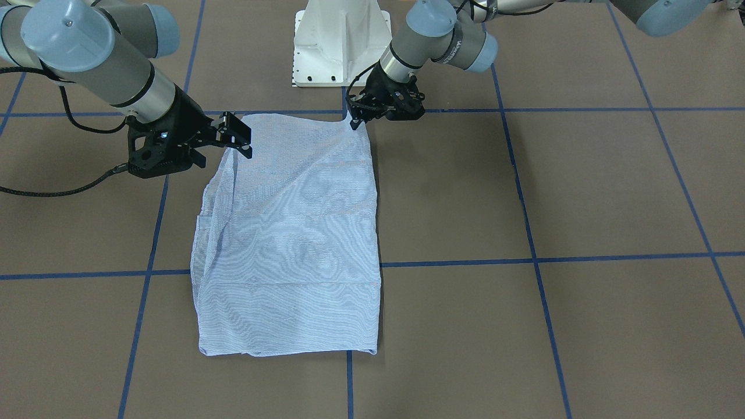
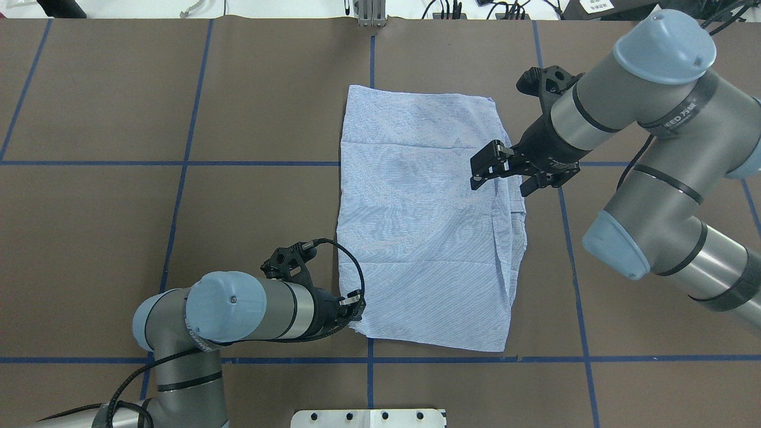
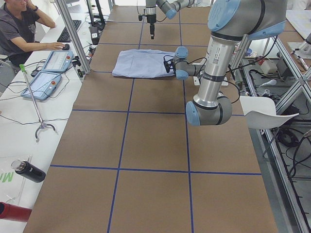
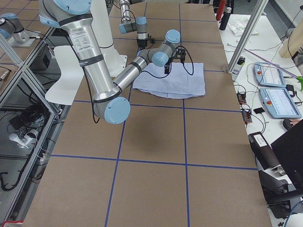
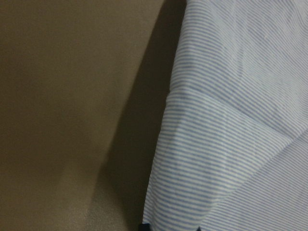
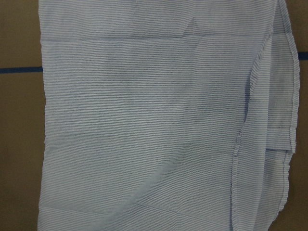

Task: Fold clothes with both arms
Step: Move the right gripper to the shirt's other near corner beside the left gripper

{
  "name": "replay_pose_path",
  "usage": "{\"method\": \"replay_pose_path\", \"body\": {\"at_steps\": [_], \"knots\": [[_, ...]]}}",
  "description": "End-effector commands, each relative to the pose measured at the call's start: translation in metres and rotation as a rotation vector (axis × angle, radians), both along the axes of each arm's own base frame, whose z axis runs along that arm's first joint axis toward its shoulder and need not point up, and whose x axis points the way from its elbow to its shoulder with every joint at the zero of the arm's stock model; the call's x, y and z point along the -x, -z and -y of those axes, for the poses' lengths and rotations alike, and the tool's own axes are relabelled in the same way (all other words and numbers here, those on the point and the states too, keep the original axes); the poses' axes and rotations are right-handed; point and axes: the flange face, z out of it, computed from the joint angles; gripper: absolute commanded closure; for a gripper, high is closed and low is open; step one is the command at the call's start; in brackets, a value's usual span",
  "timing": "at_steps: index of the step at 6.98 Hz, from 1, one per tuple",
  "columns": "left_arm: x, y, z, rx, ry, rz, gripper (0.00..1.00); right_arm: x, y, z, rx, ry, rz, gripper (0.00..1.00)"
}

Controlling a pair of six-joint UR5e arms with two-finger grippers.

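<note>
The shirt (image 2: 422, 238) lies flat on the bench (image 2: 119, 238), already down to a rough rectangle, with loose layered edges along the robot's right side. The left gripper (image 2: 355, 306) is clamped on the near left corner, and the front view shows that corner tugged into a little peak. The right gripper (image 2: 510, 173) hangs above the right edge with its jaws wide apart and nothing in them.

Looks like the setup for the next fold, near edge over to the far one. For that to go well the right gripper probably needs to drop onto the near right corner and catch every layer there, since that side is ruffled and a shallow pinch could take only the top sheet. Then both should lift together and level, keeping the edge taut between them, or the fold likely lands skewed. The left one shouldn't pull before the right has its bite, else the cloth might drag sideways
</note>
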Motion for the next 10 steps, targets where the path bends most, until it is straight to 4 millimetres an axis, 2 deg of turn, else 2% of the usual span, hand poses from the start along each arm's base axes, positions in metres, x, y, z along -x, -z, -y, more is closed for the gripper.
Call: {"method": "replay_pose_path", "body": {"at_steps": [1,3,4,5,6,7,9,10], "knots": [[0.011,0.001,0.016,-0.001,0.021,0.014,1.0,0.009,0.0,-0.007,0.035,-0.002,-0.002,0.0],[0.016,-0.001,0.025,-0.015,0.029,0.022,1.0,0.058,0.014,-0.053,0.173,-0.095,0.011,0.0],[0.015,-0.002,0.025,-0.014,0.031,0.025,1.0,0.09,0.025,-0.091,0.252,-0.197,0.004,0.0],[0.015,-0.002,0.025,-0.015,0.032,0.025,1.0,0.107,0.021,-0.117,0.354,-0.245,-0.018,0.0],[0.015,-0.002,0.024,-0.015,0.031,0.025,1.0,0.115,0.01,-0.133,0.482,-0.305,-0.046,0.0],[0.015,0.0,0.024,-0.015,0.029,0.022,1.0,0.12,0.0,-0.154,0.534,-0.358,-0.065,0.0],[0.014,0.0,0.024,-0.011,0.026,0.035,1.0,0.144,-0.033,-0.195,0.532,-0.451,-0.128,0.0],[0.013,0.001,0.024,-0.009,0.026,0.039,1.0,0.151,-0.04,-0.206,0.563,-0.467,-0.176,0.0]]}}
